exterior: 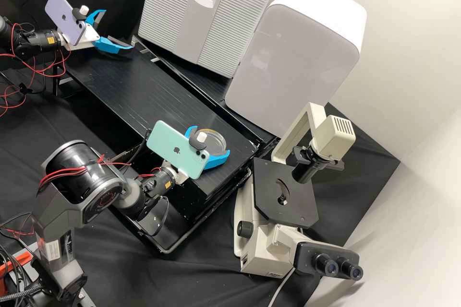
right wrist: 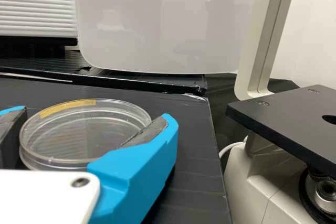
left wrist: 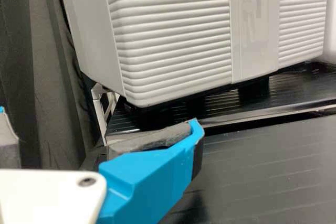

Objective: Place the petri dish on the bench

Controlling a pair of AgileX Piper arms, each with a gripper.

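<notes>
Clasping a clear, round petri dish (right wrist: 86, 129) between both fingers of the white-and-blue right hand (exterior: 212, 139), with the matching left hand (exterior: 117, 29) spread.

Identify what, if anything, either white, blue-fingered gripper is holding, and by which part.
The round, clear petri dish looks held by opposite sides of its wall, between the fingers of the right gripper; the left gripper holds nothing.
</notes>
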